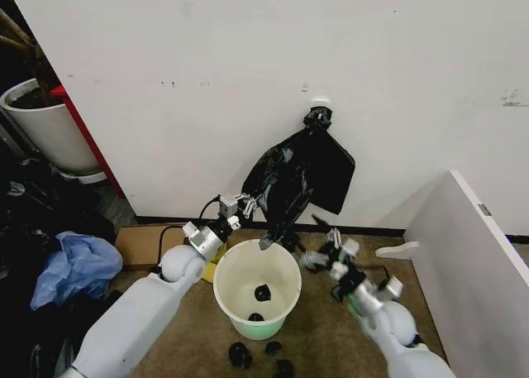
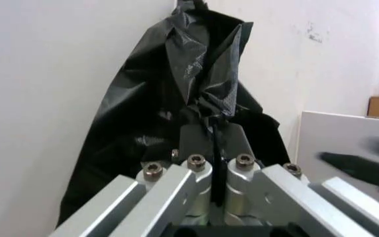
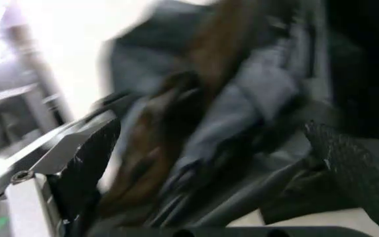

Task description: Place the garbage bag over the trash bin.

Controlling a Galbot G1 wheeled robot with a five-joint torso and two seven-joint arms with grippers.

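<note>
The garbage bag (image 1: pixel 279 179), glossy, crinkly and black, hangs from a hook on the white wall, its lower tip dangling over the far rim of the trash bin (image 1: pixel 234 277). My left gripper (image 1: pixel 253 202) is shut on the bag's left edge. In the left wrist view a fold of the garbage bag (image 2: pixel 196 89) is pinched between the fingers (image 2: pixel 232 143). My right gripper (image 1: pixel 318 241) hovers open just right of the bin's rim, below the bag, with blurred dark plastic between its pads (image 3: pixel 87 158).
A flatter black sheet (image 1: pixel 332 173) hangs behind the bag. Small black lumps lie in the bin (image 1: pixel 263 293) and on the floor (image 1: pixel 240 355). There is a white panel (image 1: pixel 471 262) at right, and a plant pot (image 1: pixel 45 126), blue bag (image 1: pixel 78 264) and cardboard box (image 1: pixel 145 244) at left.
</note>
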